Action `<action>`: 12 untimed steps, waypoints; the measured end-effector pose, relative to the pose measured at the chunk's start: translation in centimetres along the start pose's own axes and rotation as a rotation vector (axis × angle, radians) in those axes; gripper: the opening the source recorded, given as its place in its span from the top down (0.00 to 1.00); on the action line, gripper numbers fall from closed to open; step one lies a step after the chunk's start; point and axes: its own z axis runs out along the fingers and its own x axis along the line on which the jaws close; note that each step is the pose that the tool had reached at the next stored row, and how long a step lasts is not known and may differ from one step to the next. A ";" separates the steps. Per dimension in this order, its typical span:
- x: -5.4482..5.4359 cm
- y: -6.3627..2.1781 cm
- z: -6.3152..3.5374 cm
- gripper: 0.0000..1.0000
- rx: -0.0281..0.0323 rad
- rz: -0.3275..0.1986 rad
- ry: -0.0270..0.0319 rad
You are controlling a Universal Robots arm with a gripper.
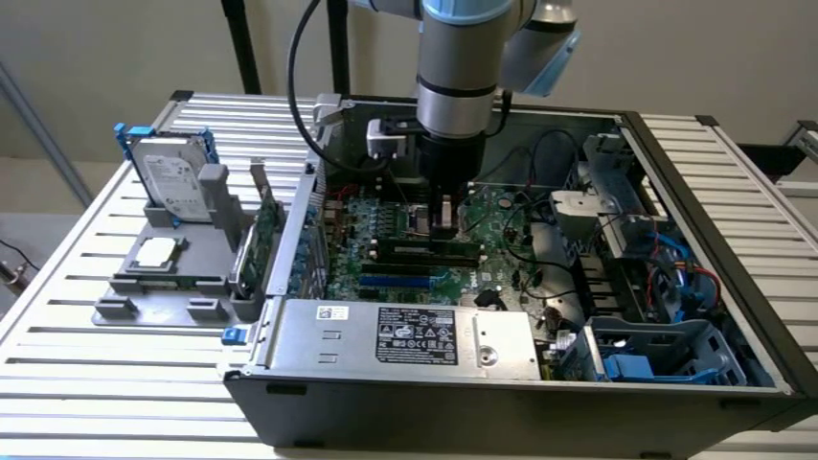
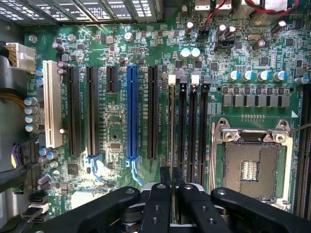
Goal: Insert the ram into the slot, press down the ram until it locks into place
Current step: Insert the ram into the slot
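Green ram (image 2: 171, 141) pinched edge-on between clenched fingers (image 2: 164, 189), gripper (image 1: 443, 225) low at the exterior view's centre — lined up with the black slot (image 2: 171, 92). Whether it has gone in can't be told — latching not evident, pressing likely unfinished.

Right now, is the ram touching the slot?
Cannot tell. The wrist view looks straight down the ram, held in the gripper, edge-on in line with the slot, hiding any gap; in the exterior view its lower edge merges with the dark sockets.

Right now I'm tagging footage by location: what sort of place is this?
Likely a robotics lab bench: an open desktop case on a slatted metal table, a hard drive alongside.
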 end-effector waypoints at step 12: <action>-0.1 0.03 0.27 0.87 0.0006 0.001 0.0006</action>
